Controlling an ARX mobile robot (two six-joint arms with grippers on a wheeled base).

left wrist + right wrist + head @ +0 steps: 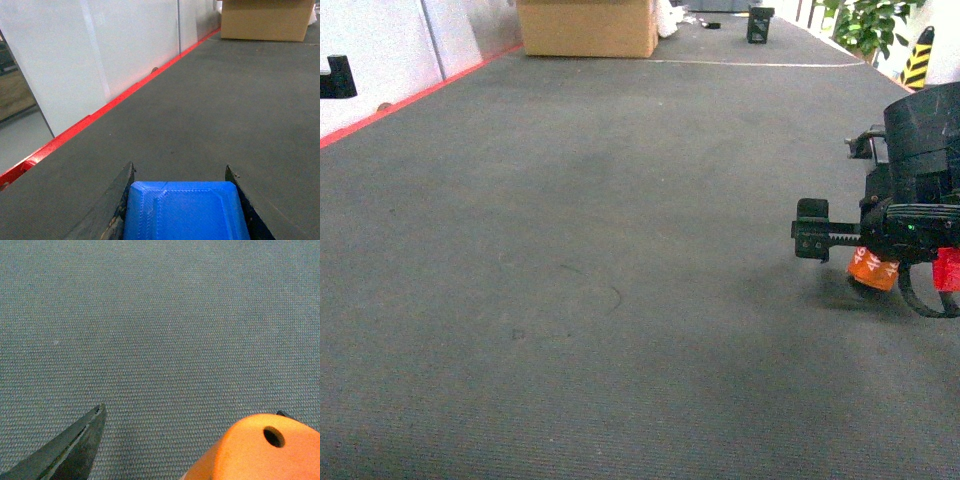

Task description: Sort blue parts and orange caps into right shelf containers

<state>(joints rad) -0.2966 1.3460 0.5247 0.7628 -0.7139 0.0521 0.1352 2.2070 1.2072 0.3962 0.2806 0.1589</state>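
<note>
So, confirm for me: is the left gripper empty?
No; in the left wrist view a blue part sits between the left gripper's two dark fingers.

An orange cap (873, 269) with what looks like white print, a bright blue part (186, 211), dark grey carpet (580, 260).

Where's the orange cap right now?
Head view, far right: the orange cap sits by the open right gripper, on the grey carpet.
</note>
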